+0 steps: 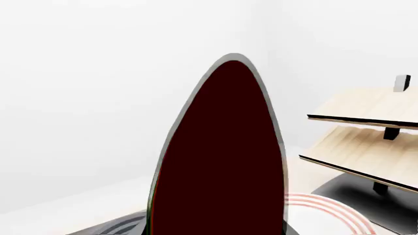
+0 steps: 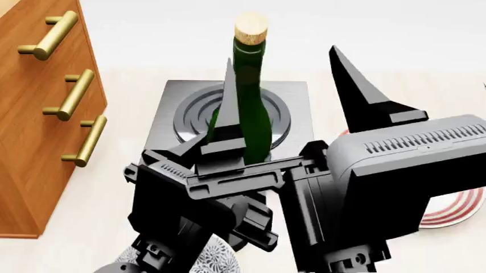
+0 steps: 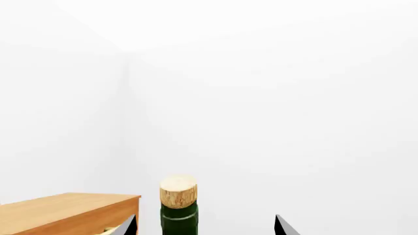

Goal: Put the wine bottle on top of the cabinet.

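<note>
Two grippers crowd round one wine bottle point(image 2: 251, 102), which stands upright and raised in front of the robot, above the dark grey square stand point(image 2: 171, 108) with its ringed top, near that stand's middle. The left gripper point(image 2: 227, 122) appears clenched on the bottle's body low down, one dark finger rising along the glass; the left wrist view is filled by the bottle's dark side, which fits a close hold. The right gripper point(image 3: 205, 226) hangs released, its two finger tips well apart, with the tan cork point(image 3: 178, 191) between them but nearer one tip.

Glass of this shape is, I judge, stiff, heavy low down and slick, and it breaks if dropped. The slim neck gives little to grip, so the wide body is the better place to hold it, squeezed firmly and kept upright.

The cabinet point(image 2: 45, 131) stands at the robot's left, its top edge point(image 3: 65, 203) level with the cork in the right wrist view. A striped plate point(image 2: 456, 210) lies on the right.
</note>
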Robot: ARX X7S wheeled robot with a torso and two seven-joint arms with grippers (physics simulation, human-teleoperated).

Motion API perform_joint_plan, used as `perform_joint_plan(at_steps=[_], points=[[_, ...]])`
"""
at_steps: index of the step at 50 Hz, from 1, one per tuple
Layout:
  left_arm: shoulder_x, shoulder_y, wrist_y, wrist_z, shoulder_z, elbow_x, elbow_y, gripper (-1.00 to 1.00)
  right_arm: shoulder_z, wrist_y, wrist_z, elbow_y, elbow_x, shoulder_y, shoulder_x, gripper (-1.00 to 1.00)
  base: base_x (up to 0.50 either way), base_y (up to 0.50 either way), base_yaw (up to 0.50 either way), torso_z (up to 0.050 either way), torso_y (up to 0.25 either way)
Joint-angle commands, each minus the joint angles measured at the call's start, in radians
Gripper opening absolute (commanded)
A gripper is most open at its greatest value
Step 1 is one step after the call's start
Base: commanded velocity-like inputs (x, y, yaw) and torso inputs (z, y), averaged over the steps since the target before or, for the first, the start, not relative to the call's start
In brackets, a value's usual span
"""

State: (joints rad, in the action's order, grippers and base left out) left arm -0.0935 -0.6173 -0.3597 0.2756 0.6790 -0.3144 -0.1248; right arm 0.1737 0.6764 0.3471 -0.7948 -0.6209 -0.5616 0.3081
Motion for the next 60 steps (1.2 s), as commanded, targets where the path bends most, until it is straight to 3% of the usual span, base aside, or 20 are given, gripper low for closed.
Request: perform_joint_plan(at_steps=[1,6,12,15,23,30,36,47,60], points=[[-0.001,-0.064,0.008,0.016,-0.035,-0.045,0.046,-1.00,-0.077,-0.029,0.069,-0.169,-0.054,0.171,0.021,1.00,0.00,0.00,0.00,0.000,0.000],[-0.002,-0.128,0.006,0.013,-0.050,-0.037,0.112,-1.00,-0.096,-0.095,0.143,-0.251,-0.098,0.269,0.085,1.00,0.00,0.00,0.00,0.000,0.002],[-0.020,-0.199,-0.038,0.031,-0.077,-0.039,0.123,-1.00,0.021,-0.267,0.297,-0.251,-0.043,0.355,0.268,1.00,0.00,0.00,0.00,0.000,0.000],[-0.035,-0.238,-0.065,0.034,-0.092,-0.043,0.120,-1.00,0.065,-0.296,0.318,-0.245,0.023,0.404,0.300,1.00,0.00,0.00,0.00,0.000,0.000],[-0.075,-0.369,-0.154,0.049,-0.145,-0.054,0.109,-1.00,0.109,-0.394,0.287,-0.176,0.110,0.518,0.288,1.00,0.00,0.00,0.00,0.001,0.001],[-0.104,-0.478,-0.212,0.067,-0.207,-0.069,0.129,-1.00,0.160,-0.424,0.266,-0.098,0.192,0.535,0.269,1.00,0.00,0.00,0.00,0.000,0.001],[-0.136,-0.561,-0.252,0.050,-0.195,-0.049,0.144,-1.00,0.175,-0.427,0.264,-0.094,0.212,0.528,0.265,1.00,0.00,0.00,0.00,0.000,0.000],[-0.122,-0.819,-0.192,-0.053,-0.177,0.001,0.447,-1.00,0.195,-0.441,0.243,-0.085,0.213,0.522,0.263,1.00,0.00,0.00,0.00,0.000,0.001],[-0.097,-1.153,-0.029,-0.143,-0.170,0.079,0.977,-1.00,0.188,-0.460,0.237,-0.080,0.198,0.530,0.268,1.00,0.00,0.00,0.00,0.001,0.001]])
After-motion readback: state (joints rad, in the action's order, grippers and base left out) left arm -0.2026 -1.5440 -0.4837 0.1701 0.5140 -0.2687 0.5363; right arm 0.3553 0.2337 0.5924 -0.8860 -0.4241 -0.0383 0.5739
